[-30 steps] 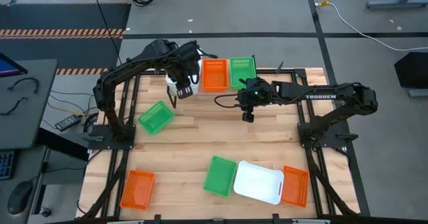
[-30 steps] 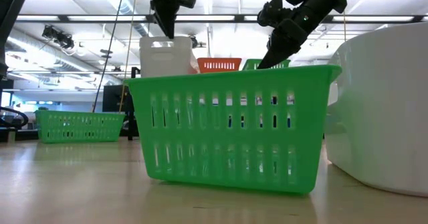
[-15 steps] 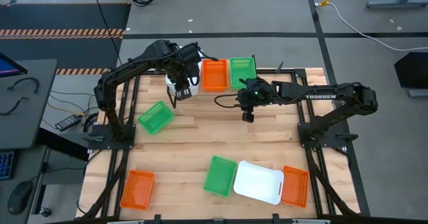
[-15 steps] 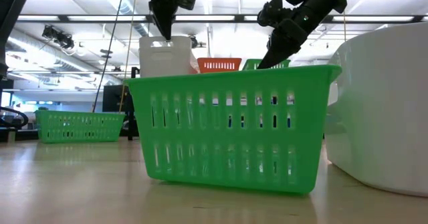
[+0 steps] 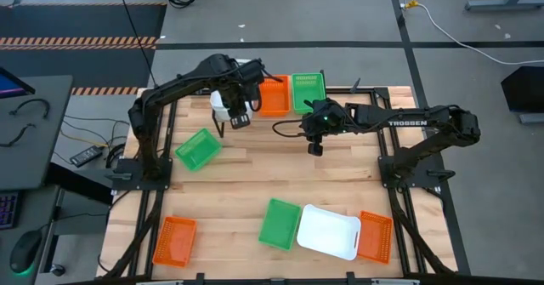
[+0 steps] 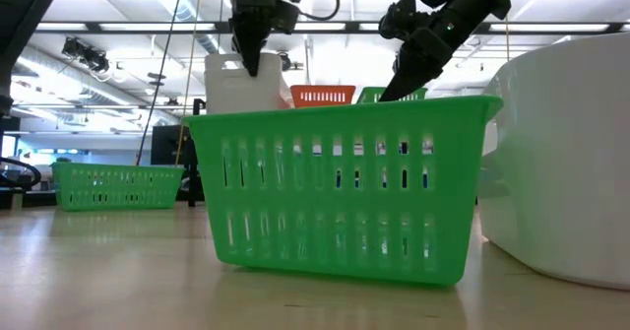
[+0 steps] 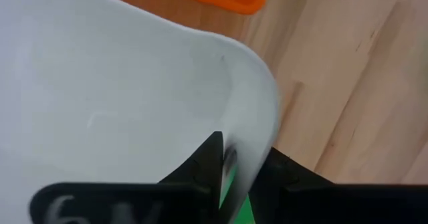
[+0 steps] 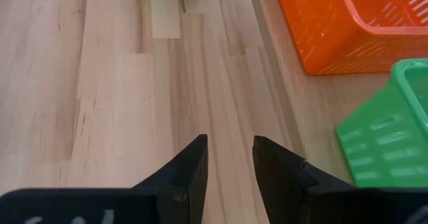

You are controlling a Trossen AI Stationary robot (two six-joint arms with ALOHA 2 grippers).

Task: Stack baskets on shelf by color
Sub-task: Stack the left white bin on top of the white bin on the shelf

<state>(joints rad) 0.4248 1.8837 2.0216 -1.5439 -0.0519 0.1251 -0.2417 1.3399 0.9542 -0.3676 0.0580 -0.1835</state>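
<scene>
The left gripper [image 7: 237,167] pinches the rim of a white basket [image 7: 120,103] at the shelf's [image 8: 314,103] left end, its 2 dark fingers [image 7: 207,160] closed on the thin plastic wall, a grip that only the left wrist view shows; from overhead the arm covers most of that basket [image 5: 223,105], leaving a white sliver beside the orange basket [image 5: 273,95] and green basket [image 5: 308,89] sitting side by side on the shelf. The right gripper [image 8: 229,158] hangs empty just in front of the shelf's edge, fingers narrowly parted over bare table [image 8: 100,83], with the orange and green baskets up ahead of it on the plank. The overhead camera takes in the rest: 1 green basket [image 5: 198,149] below the left gripper, and along the near edge an orange basket [image 5: 174,241], a green basket [image 5: 280,224], a white basket [image 5: 329,232] and another orange basket [image 5: 375,236]. The table-level view is filled by that near green basket [image 6: 335,187], both grippers dangling behind it
</scene>
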